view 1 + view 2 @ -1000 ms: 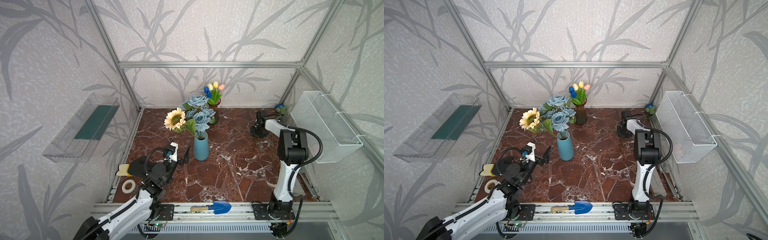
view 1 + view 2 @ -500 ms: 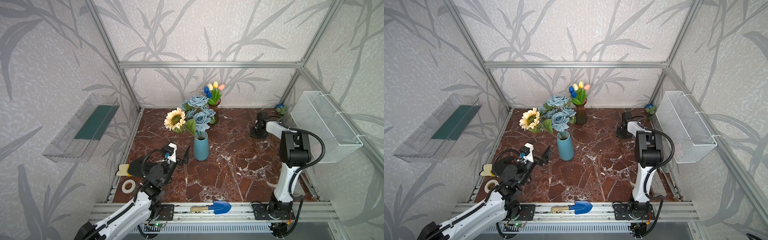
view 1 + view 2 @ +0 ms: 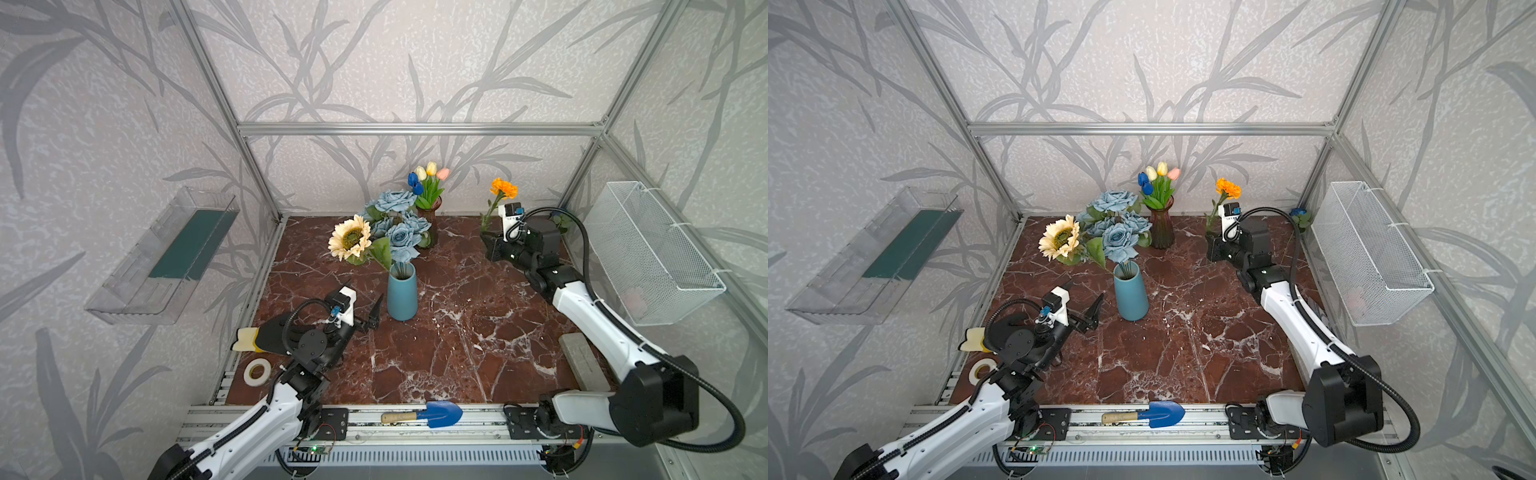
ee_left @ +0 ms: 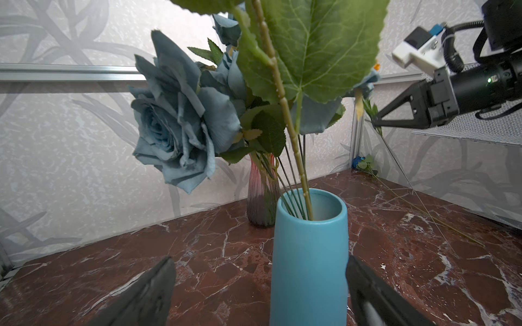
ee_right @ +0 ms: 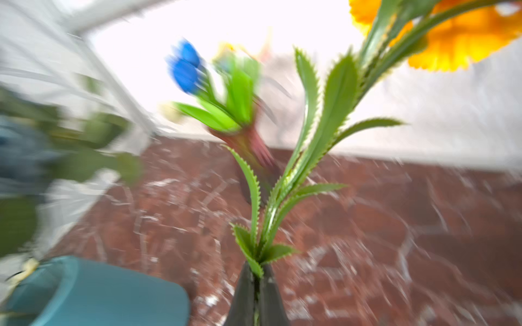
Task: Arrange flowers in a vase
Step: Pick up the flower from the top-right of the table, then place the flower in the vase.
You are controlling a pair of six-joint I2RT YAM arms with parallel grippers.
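Observation:
A blue vase (image 3: 402, 293) (image 3: 1131, 293) (image 4: 309, 254) stands mid-table holding a cream sunflower (image 3: 351, 237) and dusty-blue roses (image 3: 395, 216). My left gripper (image 3: 361, 303) (image 4: 260, 262) is open, its fingers empty, just short of the vase on its left. At the back right my right gripper (image 3: 485, 237) (image 5: 257, 271) is shut on the lower stem of an orange marigold (image 3: 503, 189) (image 5: 463, 42), held upright above the table. Tulips (image 3: 428, 176) fill a dark red vase (image 3: 429, 224) at the back. A deep blue rose (image 3: 1300, 214) lies in the back right corner.
A white wire basket (image 3: 656, 253) hangs on the right wall and a clear shelf (image 3: 166, 253) on the left wall. A blue trowel (image 3: 432, 413) lies on the front rail. A tape roll (image 3: 255, 370) and a glove (image 3: 257, 338) lie front left, a grey block (image 3: 579, 361) front right.
My right gripper has shut on the marigold stem and lifted it from the back right of the table. The left arm has barely moved.

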